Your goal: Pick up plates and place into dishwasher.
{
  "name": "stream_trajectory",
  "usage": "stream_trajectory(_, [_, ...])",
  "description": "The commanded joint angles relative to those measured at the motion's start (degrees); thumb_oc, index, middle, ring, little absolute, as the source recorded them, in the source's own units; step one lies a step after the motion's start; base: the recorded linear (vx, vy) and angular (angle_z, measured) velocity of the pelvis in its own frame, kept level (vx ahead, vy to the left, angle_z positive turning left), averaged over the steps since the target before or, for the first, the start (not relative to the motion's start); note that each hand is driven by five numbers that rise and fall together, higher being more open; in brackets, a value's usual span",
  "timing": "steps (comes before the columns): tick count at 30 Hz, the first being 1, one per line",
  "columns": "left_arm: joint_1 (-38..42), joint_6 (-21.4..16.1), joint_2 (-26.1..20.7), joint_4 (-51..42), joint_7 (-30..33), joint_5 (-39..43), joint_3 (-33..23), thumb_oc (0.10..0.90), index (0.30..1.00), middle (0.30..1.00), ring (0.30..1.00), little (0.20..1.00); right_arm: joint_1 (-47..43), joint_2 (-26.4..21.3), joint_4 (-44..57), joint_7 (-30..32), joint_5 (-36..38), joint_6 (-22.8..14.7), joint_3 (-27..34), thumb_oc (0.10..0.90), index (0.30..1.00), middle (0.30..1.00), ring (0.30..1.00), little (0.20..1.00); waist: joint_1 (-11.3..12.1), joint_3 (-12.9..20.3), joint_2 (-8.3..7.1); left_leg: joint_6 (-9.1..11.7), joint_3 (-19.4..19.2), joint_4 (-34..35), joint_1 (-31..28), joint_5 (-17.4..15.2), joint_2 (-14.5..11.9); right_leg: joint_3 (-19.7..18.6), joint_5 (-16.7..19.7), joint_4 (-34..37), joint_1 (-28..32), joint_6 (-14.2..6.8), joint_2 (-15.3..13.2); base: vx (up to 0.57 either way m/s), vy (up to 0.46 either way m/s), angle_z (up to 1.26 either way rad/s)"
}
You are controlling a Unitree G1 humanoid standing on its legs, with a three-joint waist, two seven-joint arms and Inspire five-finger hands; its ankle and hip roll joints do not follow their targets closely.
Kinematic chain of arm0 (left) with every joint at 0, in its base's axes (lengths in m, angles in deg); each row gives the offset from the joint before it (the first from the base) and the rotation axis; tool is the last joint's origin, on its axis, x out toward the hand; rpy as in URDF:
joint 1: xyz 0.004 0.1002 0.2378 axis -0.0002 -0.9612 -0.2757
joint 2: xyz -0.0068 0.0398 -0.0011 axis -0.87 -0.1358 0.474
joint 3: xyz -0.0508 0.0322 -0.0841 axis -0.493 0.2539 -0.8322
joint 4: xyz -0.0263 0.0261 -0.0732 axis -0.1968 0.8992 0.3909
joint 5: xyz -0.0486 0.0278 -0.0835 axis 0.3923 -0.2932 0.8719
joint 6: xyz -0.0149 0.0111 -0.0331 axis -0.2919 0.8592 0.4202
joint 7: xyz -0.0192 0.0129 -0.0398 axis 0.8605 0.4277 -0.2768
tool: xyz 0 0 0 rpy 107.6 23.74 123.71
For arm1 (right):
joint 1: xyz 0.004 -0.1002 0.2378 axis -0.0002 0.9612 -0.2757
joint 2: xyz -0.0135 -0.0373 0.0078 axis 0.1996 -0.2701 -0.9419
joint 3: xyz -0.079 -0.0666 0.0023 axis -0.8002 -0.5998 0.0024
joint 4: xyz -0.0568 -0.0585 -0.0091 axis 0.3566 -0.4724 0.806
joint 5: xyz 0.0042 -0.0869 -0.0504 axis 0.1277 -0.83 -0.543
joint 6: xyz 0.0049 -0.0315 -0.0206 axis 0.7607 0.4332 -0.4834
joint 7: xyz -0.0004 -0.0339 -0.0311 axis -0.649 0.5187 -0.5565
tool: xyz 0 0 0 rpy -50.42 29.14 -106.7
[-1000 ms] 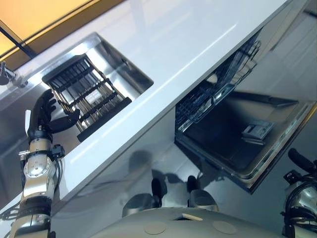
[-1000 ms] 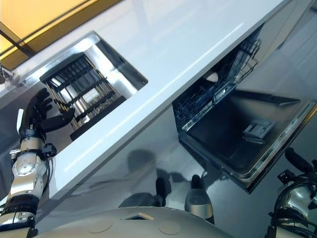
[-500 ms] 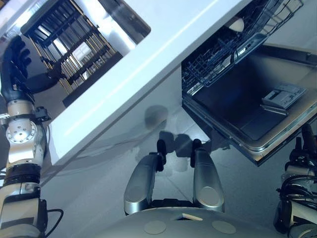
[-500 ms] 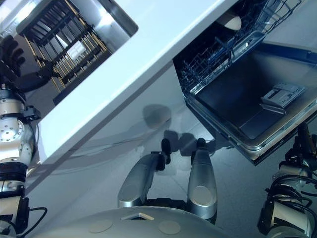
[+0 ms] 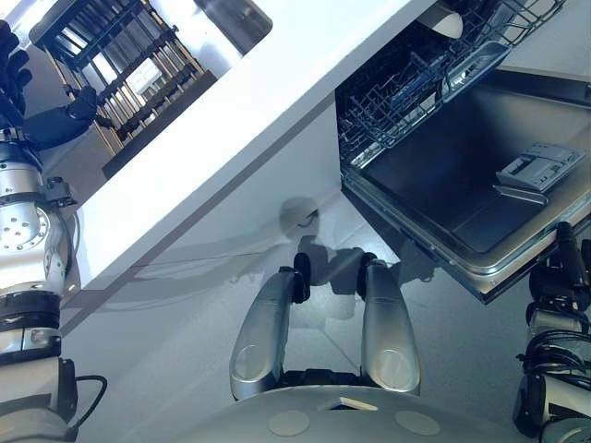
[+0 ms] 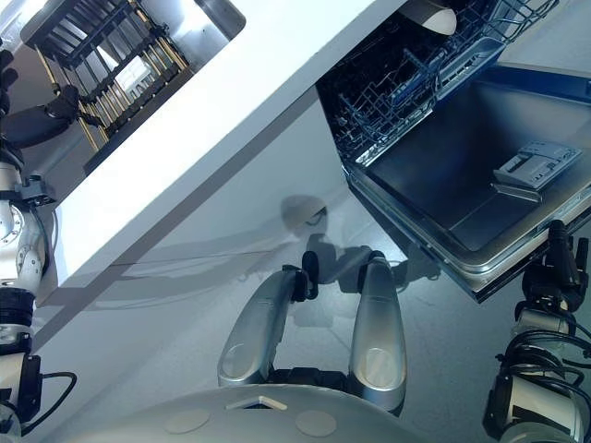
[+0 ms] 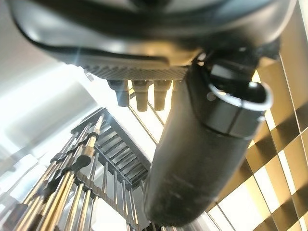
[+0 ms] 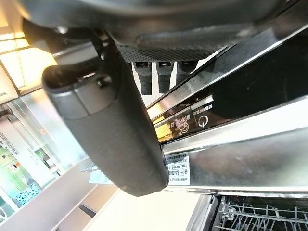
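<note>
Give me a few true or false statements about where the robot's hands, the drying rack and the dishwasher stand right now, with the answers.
1. The dishwasher door is closed. False: it hangs open, with the rack still inside the dishwasher.
2. The left hand is beside the drying rack in the sink. True.
3. The left hand holds a plate. False: its fingers are relaxed and hold nothing.
4. The right hand is near the open door's edge. True.
5. The drying rack sits on the white counter. False: it sits in the sink.

It was a kitchen: a white countertop (image 5: 231,120) held a steel sink (image 5: 226,18) above an open dishwasher (image 5: 462,185).
</note>
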State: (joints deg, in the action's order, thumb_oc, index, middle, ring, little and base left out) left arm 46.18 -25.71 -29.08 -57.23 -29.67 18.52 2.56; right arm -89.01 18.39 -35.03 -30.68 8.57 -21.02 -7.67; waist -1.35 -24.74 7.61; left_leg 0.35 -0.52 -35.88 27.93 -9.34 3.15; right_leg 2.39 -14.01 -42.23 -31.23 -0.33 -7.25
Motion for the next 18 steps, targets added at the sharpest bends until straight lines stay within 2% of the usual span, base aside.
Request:
stream_trajectory(1, [-2.5,-4.9,7.7,-4.5,1.9,0.5,0.4,0.8,0.9,0.9,0.9,0.9,-4.7,2.0,15.8,-19.5,-3.4,7.6,-9.7,0.8,0.9,0.9,0.9,0.9,1.9,-0.9,-2.53,-4.1,-1.3,1.2,-1.5,-3.1,3.7,5.3,-1.1,-1.0,0.7,2.6,3.1,0.0,0.0,0.0])
stream_trajectory(4, [-4.6,-5.2,8.4,-6.0,1.5,-0.6,-0.6,0.8,0.9,0.9,0.9,0.9,-2.5,4.1,28.2,-32.4,-3.6,13.2,-16.0,0.8,0.9,0.9,0.9,0.9,2.3,-0.7,-3.51,-4.3,-0.8,2.1,-2.4,-2.6,3.7,5.5,-0.7,-0.1,1.7,2.3,2.8,0.01,-0.015,-0.05])
stream_trajectory(7, [-5.1,-5.7,8.6,-5.8,1.6,-0.9,-0.4,0.8,0.9,0.9,0.9,0.9,-2.7,5.9,40.6,-38.7,-2.2,14.5,-22.0,0.8,0.9,0.9,0.9,0.9,2.7,-0.4,-4.11,-4.4,-0.3,3.3,-3.3,-2.1,3.6,5.5,-0.4,1.1,2.7,2.0,2.7,0.02,-0.01,-0.15])
stream_trajectory(8, [-5.0,-5.8,8.7,-5.7,1.7,-1.1,-0.1,0.8,0.9,0.9,0.9,0.9,-3.4,6.6,43.9,-38.4,-2.4,14.7,-23.3,0.8,0.9,0.9,0.9,0.9,2.8,-0.3,-4.18,-4.5,-0.2,3.6,-3.6,-2.1,3.6,5.4,-0.3,1.3,2.9,1.9,2.7,0.03,0.003,-0.35])
stream_trajectory(9, [-4.7,-5.7,8.8,-5.5,2.0,-1.3,0.5,0.8,0.9,0.9,0.9,0.9,-5.3,8.5,51.5,-36.8,-3.0,14.4,-26.3,0.8,0.9,0.9,0.9,0.9,3.0,0.0,-4.39,-4.5,0.1,4.5,-4.4,-1.7,3.7,5.3,-0.1,2.4,3.8,1.8,2.8,0.04,0.009,-0.36])
stream_trajectory(13, [-3.9,-5.6,9.5,-4.7,2.5,-1.6,1.4,0.8,0.9,0.9,0.9,0.9,-9.8,12.3,64.8,-32.3,-5.6,13.5,-30.8,0.8,0.9,0.9,0.9,0.9,3.3,1.0,-4.55,-4.4,0.7,7.7,-6.9,-0.8,3.6,5.0,0.5,5.7,6.4,1.4,3.1,0.05,0.044,-0.29])
stream_trajectory(18, [-4.1,-6.0,10.2,-2.6,1.4,-0.8,1.6,0.8,0.9,0.9,0.9,0.9,-13.2,14.4,72.5,-25.1,-5.5,13.6,-32.0,0.8,0.9,0.9,0.9,0.9,3.9,3.5,-4.51,-4.0,1.5,12.7,-10.9,1.0,3.4,5.0,2.0,11.7,10.7,1.0,3.4,0.09,0.07,0.04])
